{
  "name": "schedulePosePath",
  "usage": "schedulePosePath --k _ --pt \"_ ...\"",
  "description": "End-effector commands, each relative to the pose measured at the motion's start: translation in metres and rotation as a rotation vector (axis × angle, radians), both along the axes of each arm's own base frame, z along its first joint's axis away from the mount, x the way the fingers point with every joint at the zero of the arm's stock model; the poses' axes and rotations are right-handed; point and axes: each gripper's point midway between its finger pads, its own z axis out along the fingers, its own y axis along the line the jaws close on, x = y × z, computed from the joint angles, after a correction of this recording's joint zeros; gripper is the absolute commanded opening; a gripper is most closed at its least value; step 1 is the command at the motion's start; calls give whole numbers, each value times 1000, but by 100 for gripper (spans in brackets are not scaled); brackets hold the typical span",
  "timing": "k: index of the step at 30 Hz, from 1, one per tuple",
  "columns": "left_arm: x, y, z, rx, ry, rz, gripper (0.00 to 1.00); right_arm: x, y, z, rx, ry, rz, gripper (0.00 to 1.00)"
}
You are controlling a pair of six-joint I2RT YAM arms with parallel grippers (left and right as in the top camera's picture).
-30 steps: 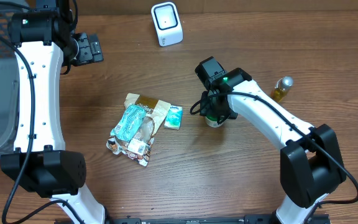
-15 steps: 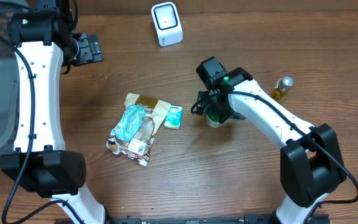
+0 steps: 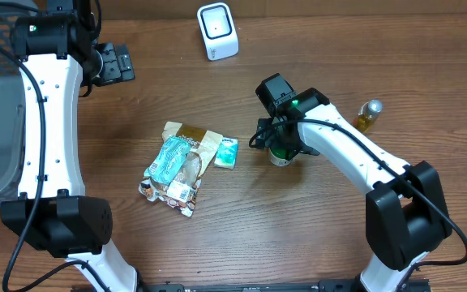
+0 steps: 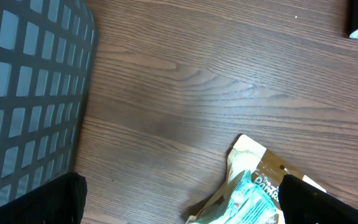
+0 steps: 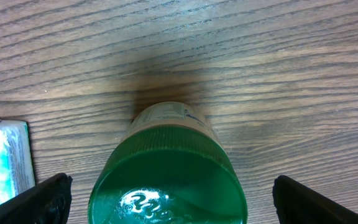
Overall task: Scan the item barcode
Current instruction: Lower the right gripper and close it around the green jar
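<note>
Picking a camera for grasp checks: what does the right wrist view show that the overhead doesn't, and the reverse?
Only the right wrist view: the glossy top of the green-lidded jar, with the open right gripper clear of it on both sides. Only the overhead: the white scanner, the snack bags, the amber bottle. Both: the jar, the teal packet beside it, the wooden table.

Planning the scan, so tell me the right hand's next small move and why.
Probably close the right hand where it is. Its fingers stand wide apart either side of the green-capped bottle, touching nothing, and the bottle stands upright on the table; a sideways pull might tip it.
</note>
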Motion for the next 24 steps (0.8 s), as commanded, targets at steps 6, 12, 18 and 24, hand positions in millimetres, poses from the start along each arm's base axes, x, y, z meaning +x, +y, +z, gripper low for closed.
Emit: schedulePosePath --k 6,12,18,24 --pt "0 2 11 0 -31 14 100 1 -4 -1 -16 -2 -1 99" --pt "0 2 11 0 -31 14 100 1 -4 -1 -18 -1 14 96" --pt "0 2 11 0 -31 13 99 -1 -1 -2 -9 11 46 95" --pt "0 2 11 0 -31 13 99 -1 -1 -2 -4 11 45 95"
